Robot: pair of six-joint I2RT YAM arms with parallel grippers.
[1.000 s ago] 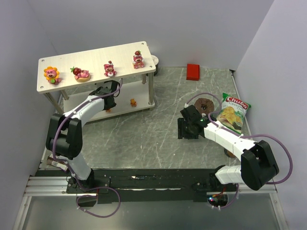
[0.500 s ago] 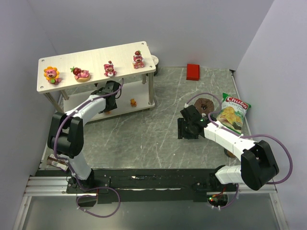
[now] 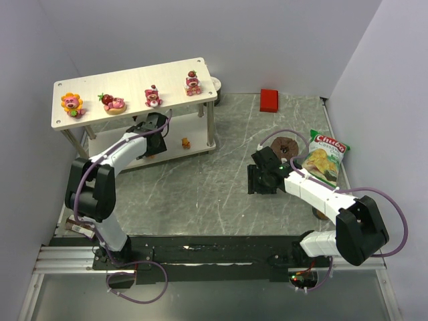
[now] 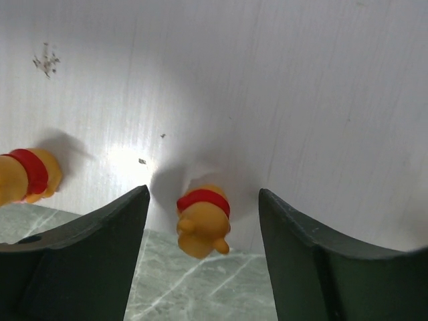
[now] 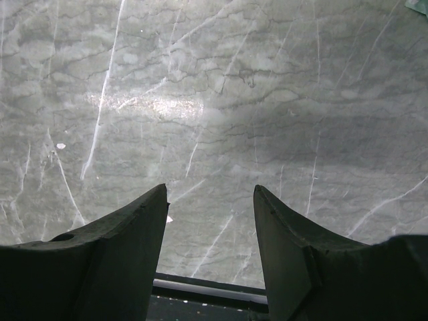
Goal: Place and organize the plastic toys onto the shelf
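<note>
four plastic toys on the top board of the shelf (image 3: 134, 83): one flower-faced figurine (image 3: 71, 103) at the left end, then three strawberry bears (image 3: 153, 97) in a row toward the right. two more on the lower board, seen from the left wrist: a small orange bear (image 4: 202, 221) at the board's near edge, between the fingers of the left pincer (image 4: 204, 194) and touching neither, and a second orange bear (image 4: 25, 175) off to its left. left pincer spread wide. right pincer (image 5: 208, 190) also spread, over bare table (image 5: 214, 100), pinching nothing.
</note>
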